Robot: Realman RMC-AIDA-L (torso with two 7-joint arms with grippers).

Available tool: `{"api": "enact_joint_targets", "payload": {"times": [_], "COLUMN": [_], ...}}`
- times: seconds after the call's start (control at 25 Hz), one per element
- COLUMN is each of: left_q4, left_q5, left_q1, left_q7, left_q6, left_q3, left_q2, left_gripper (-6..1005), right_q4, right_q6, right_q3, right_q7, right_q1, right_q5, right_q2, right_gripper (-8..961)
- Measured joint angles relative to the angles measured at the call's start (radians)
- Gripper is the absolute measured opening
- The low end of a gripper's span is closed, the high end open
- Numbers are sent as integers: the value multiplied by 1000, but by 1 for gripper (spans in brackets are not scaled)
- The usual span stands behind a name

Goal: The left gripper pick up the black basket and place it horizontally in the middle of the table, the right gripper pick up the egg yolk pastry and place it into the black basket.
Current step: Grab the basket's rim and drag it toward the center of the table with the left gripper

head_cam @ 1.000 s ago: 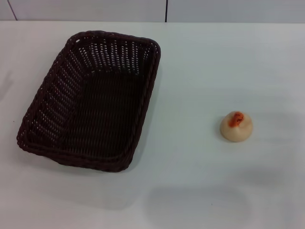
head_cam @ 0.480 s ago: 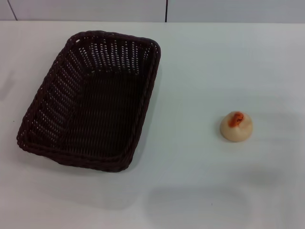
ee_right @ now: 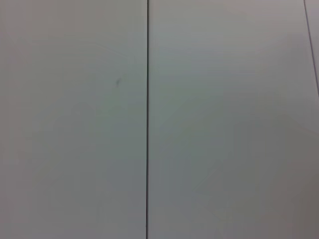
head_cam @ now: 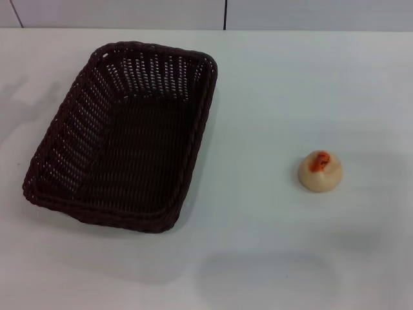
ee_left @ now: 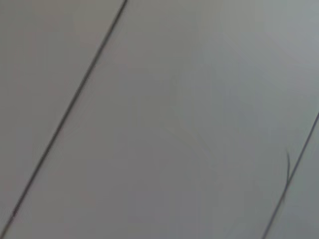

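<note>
- Head view: black basket [head_cam: 122, 132] on the left half of white table [head_cam: 258, 97], mouth up, nothing in it. Long axis near-to-far, far end tipped slightly rightward; short wall at the back, near the table's far edge.
- Egg yolk pastry [head_cam: 319, 171] well apart to the right, dome up, orange spot on top. Bare tabletop between the two.
- Neither gripper nor arm in sight; finger opening and hold cannot be told.
- Left wrist view: pale panels crossed by thin dark slanting seams only.
- Right wrist view: pale panels, one straight dark seam.
</note>
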Motion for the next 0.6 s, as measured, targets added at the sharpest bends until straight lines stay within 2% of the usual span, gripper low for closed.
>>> {"api": "enact_joint_targets", "payload": {"times": [0.04, 0.08, 0.24, 0.36, 0.44, 0.48, 0.52, 0.6], "left_q4": [-66, -66, -204, -326, -326, -376, -376, -457], "left_q5": [81, 81, 237, 374, 374, 444, 444, 572], "left_q1": [-3, -3, -6, -6, -6, -6, -6, -7], "left_q7": [-108, -108, -299, -429, -429, -482, -482, -577], "left_q6": [6, 6, 8, 16, 16, 27, 27, 54], "left_q3": [6, 6, 46, 115, 115, 153, 153, 231], "left_q2": [1, 1, 0, -2, -2, -3, -3, -4], "left_gripper": [842, 842, 842, 841, 841, 841, 841, 841], "right_q4": [0, 0, 0, 0, 0, 0, 0, 0], "right_q6": [0, 0, 0, 0, 0, 0, 0, 0], "right_q3": [0, 0, 0, 1, 1, 1, 1, 2], "right_q7": [0, 0, 0, 0, 0, 0, 0, 0], "right_q1": [0, 0, 0, 0, 1, 1, 1, 1], "right_q5": [0, 0, -2, -3, -3, -3, -3, -3], "right_q2": [0, 0, 0, 0, 0, 0, 0, 0], "right_gripper": [688, 688, 688, 688, 688, 688, 688, 688]}}
